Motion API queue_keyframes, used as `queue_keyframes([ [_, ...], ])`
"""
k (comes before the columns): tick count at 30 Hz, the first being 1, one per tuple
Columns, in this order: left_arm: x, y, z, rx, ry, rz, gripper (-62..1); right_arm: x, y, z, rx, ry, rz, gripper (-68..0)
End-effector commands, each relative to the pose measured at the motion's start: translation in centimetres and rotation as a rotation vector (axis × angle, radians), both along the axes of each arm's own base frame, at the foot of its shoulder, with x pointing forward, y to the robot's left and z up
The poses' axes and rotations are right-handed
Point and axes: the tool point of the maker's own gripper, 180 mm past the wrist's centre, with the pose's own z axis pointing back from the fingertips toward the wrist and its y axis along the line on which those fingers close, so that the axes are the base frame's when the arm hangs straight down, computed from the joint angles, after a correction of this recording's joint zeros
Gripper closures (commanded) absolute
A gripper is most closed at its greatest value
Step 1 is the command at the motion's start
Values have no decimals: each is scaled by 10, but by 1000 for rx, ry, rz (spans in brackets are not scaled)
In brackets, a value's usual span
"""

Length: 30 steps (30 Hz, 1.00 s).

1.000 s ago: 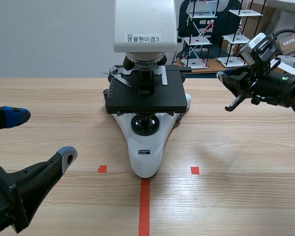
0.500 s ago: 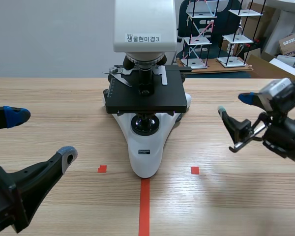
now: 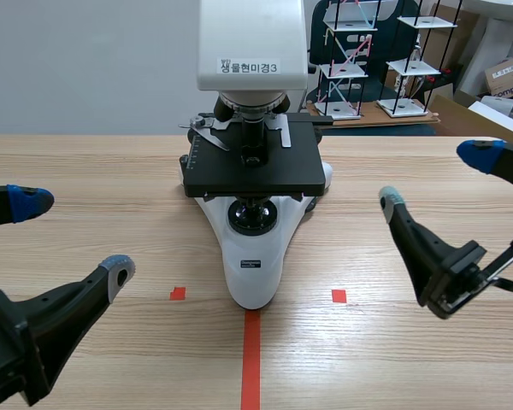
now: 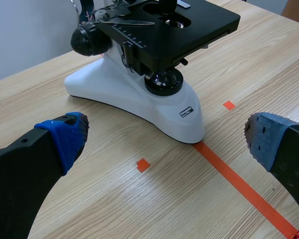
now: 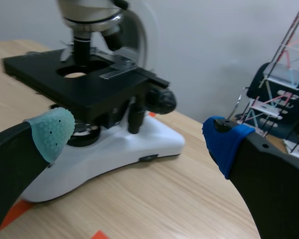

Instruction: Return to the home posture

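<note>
Right gripper (image 3: 437, 176) is hovering low at right, fingers spread wide, holding nothing; left gripper (image 3: 74, 235) is sitting near left, equally wide, empty. Microscope (image 3: 255, 256) is standing between them.

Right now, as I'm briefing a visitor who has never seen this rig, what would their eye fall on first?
First, the white microscope with its black stage, standing in the middle of the table at the far end of the orange-red tape line. Next, the left gripper and the right gripper, both open and empty, low on either side of it.
</note>
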Motion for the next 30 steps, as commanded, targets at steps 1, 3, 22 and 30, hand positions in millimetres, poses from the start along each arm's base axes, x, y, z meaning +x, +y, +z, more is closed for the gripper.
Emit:
queue_keyframes([
  [1, 0, -3, 6, -23, -15, 1, -623, -7, 3, 3, 7, 1, 18, -565],
  [3, 0, -2, 6, -23, -14, 1, -623, -21, 12, 6, 26, 17, 36, -564],
  [22, 0, -3, 7, -25, -17, 1, -623, -52, 30, -3, 45, 59, 111, -679],
  [30, 0, -3, 7, -26, -17, -2, -623, -52, 30, -4, 45, 64, 117, -679],
])
